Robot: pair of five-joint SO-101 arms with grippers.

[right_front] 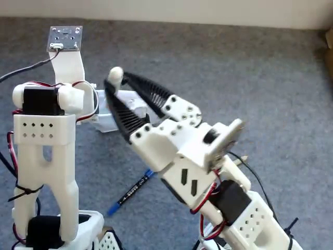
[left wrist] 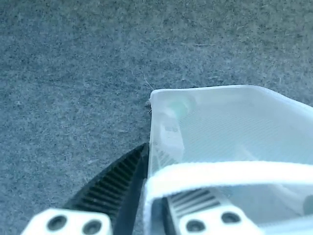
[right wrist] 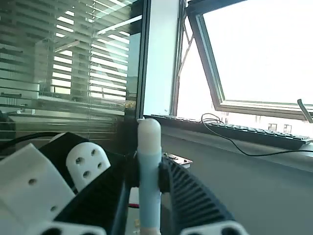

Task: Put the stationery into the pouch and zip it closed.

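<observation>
Grey felt-like surface [right_front: 260,67] under both arms; window, blinds and a keyboard on a sill behind the right claw [right wrist: 147,169]. Right claw nearly closed, pinching a pale blue pen [right wrist: 148,142] by its upper barrel, white cap up past the fingertips, barrel down between the black ribbed fingers. Raised off the surface, over the pouch [left wrist: 234,127] in the high view. Left claw [left wrist: 152,164] closed down on the pouch's white rim near one corner: one finger outside the wall, the other inside, rim strip across it. Pouch translucent white, resting on the surface, mouth open, unzipped. Inside, just past the left claw's tips, a small pale greenish-white item against the corner; cannot tell what. Rest of the interior hazy. Behind the right claw, partly under its arm, a black marker [right_front: 130,194] with a blue end, loose on the surface, apart from the pouch.
</observation>
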